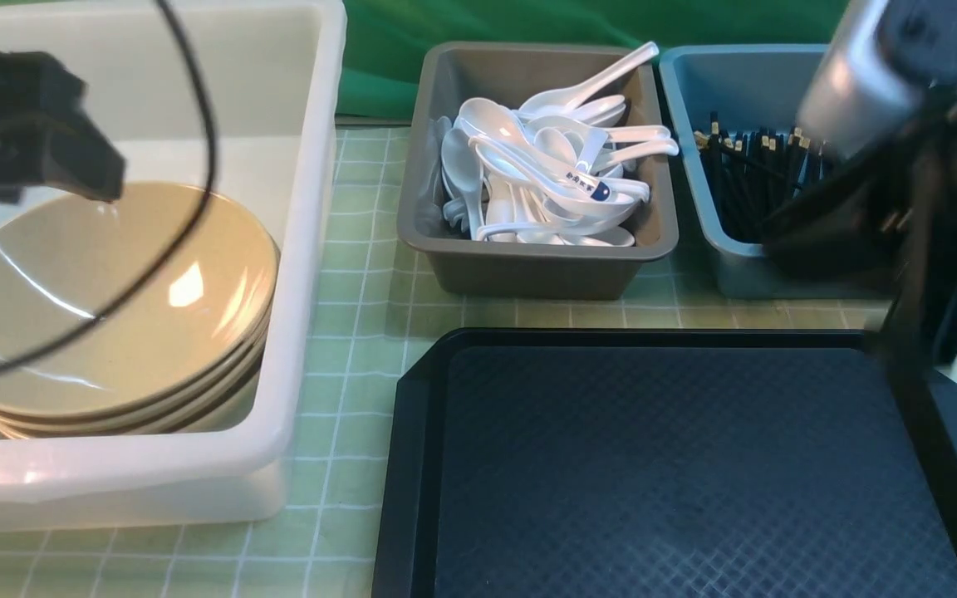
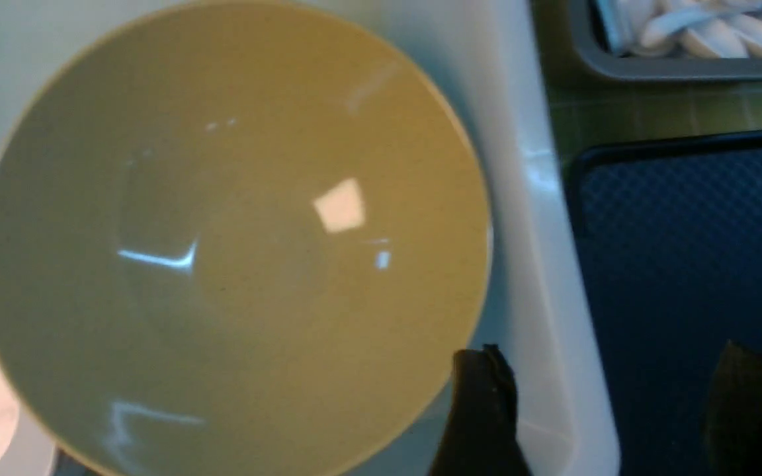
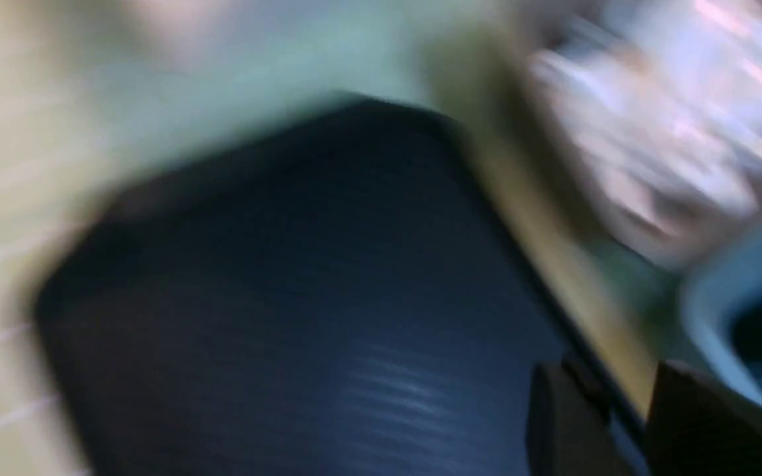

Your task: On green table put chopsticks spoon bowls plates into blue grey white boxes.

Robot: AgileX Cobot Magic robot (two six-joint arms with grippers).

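A stack of tan bowls (image 1: 105,307) sits inside the white box (image 1: 312,208) at the left of the green checked table (image 1: 354,332), the top bowl's glossy inside catching the room lights. The left gripper (image 1: 38,133) hangs over the far rim of that stack, a black cable looping down across the bowls. From the left wrist view the top bowl (image 2: 229,238) fills most of the frame, with one dark finger (image 2: 480,410) beside its rim, between the bowl and the box wall (image 2: 553,277); a second finger shows well apart over the tray (image 2: 685,264), so the claw stands wide and grips nothing.

In the middle, behind the tray, the grey box (image 1: 528,266) holds a heap of white spoons (image 1: 553,166), one handle poking up over its far rim. Just beside it on the right, the blue box (image 1: 694,149) holds black chopsticks (image 1: 753,166) lying in a bundle. The black tray (image 1: 678,465) in the foreground is bare across its textured floor.

The right gripper (image 1: 827,224) reaches over the near corner of the blue box, largely blocking it. The right wrist view is heavily blurred; two dark fingers (image 3: 573,423) show apart over the tray's edge (image 3: 288,264), with nothing seen between them, though how wide the claw stands cannot be told for certain.
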